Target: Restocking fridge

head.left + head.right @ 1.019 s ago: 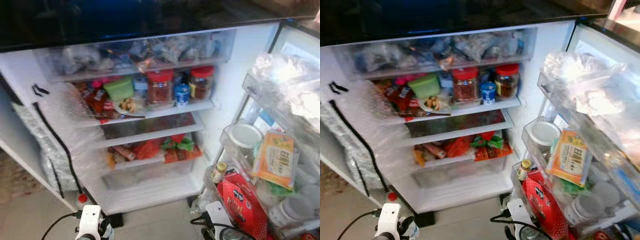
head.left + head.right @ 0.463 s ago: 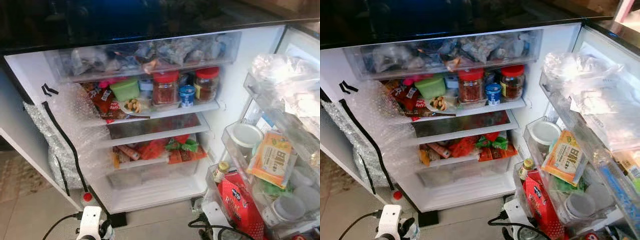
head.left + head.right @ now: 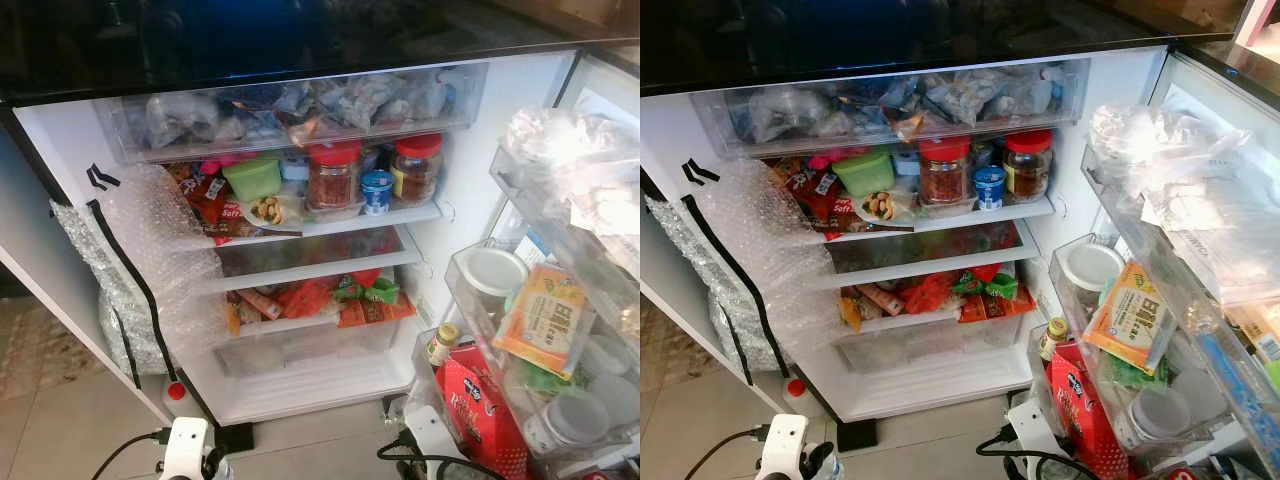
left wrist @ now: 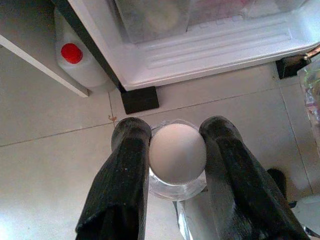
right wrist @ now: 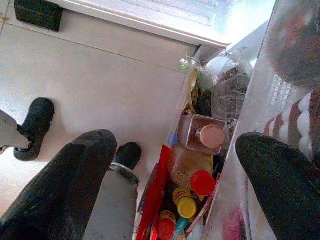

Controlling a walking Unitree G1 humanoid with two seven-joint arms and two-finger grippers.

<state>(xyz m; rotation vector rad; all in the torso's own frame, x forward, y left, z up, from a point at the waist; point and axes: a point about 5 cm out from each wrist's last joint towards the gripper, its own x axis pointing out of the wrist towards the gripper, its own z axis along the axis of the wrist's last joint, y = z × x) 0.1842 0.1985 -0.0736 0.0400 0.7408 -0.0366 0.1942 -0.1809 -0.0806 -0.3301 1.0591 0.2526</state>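
Observation:
My left gripper (image 4: 177,131) is shut on a clear bottle with a white cap (image 4: 177,153); it hangs low over the floor tiles in front of the open fridge (image 3: 330,225). The black fingers (image 4: 125,165) press the bottle from both sides. My right gripper (image 5: 175,145) stands open and holds nothing; it hangs beside the fridge door's lowest bin, above several small bottles (image 5: 202,137). The fridge shelves carry two red-lidded jars (image 3: 334,178), a green tub (image 3: 252,178), a small blue tub (image 3: 376,190) and red snack packets (image 3: 310,297).
The open door on the right has packed bins (image 3: 480,300) with a red packet (image 3: 480,410) and white lids. A white jug with a red cap (image 4: 75,57) and bubble wrap (image 3: 150,260) stand left of the fridge. A black block (image 4: 140,99) lies at the fridge's foot.
The head view has shifted a little, so the fridge sits slightly further right and higher. Both arms stay low and nothing in the fridge has moved.

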